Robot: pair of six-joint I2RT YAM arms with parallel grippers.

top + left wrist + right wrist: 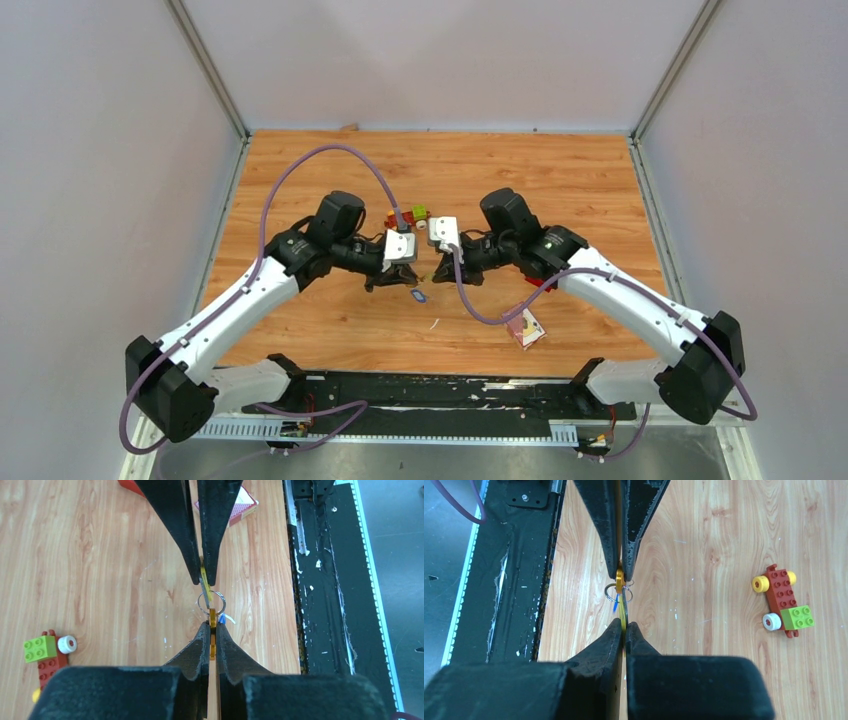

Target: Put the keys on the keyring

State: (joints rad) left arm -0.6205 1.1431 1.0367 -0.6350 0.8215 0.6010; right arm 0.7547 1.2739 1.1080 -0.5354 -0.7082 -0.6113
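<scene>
At the near edge of the wooden tabletop [560, 190], the black rail [430, 392] carrying my two arm bases ran across the foreground. Just beyond it, off to my right side, lay a red-and-white patterned block [525, 328]. Nearer the middle, the blue-headed key [418, 296] hung in the air from the keyring, directly under the spot where my two claws met and touched by neither. Above it, my left claw [212, 630] was pressed fully closed on the keyring [212, 616], pinching its small gold tab edge-on so that the thin wire loop stood out past the fingertips in the open air between the claws. Facing it tip to tip, my right claw [624, 627] was likewise clamped tight, gripping the yellow-headed key [204, 586] by its head, with the grey blade pointing toward my left claw. The blade's tip reached the rim of the wire loop and overlapped it in both wrist views; whether it had passed inside the loop could not be made out. The two pairs of fingertips stood near each other but apart, with only the key blade and the loop between them. Farther back, behind the claws, a brick toy car [409, 214] in red and green with white and yellow wheels sat on the table.
</scene>
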